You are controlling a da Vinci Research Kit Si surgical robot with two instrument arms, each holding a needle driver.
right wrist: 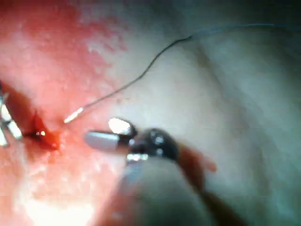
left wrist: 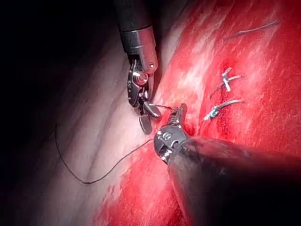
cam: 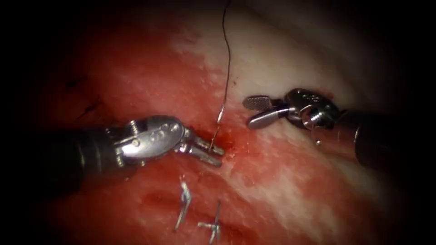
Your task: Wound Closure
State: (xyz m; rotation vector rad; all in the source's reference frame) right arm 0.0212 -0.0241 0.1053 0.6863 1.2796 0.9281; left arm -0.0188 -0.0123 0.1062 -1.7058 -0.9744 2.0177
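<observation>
**Needle in my left jaws at the cut, right jaws wide and empty**

Nearest me lie two cut ends of thread (cam: 184, 205), pale short pieces on the red, wet tissue (cam: 290, 190), one just beside the other (cam: 214, 224). From my left wrist they show past my own tool, two small stitches (left wrist: 226, 80) side by side.

Next comes my left tool (cam: 214, 153), reaching in over the red fluid (cam: 227, 141) that pools at the cut (cam: 225, 138). Its jaws are closed together on the needle (cam: 213, 136), gripped low on its length; the rest rises as a thin sliver from between the jaws. I cannot tell how much of its curve sits in the tissue, because the tip is hidden at the jaws and the red spot. In the left wrist view the same tool (left wrist: 179, 113) points at that spot.

The thread (cam: 227, 59) leaves the needle's upper end and runs straight up and away across the pale fat to the far edge. From the left wrist it trails off in a long slack loop (left wrist: 84, 179) over the pale surface.

Farther back, to the right of the cut, my right tool (cam: 254, 111) hangs with its jaws spread apart, holding nothing. Its tips are near the thread but clear of it, as my right wrist view (right wrist: 101, 134) confirms.
</observation>
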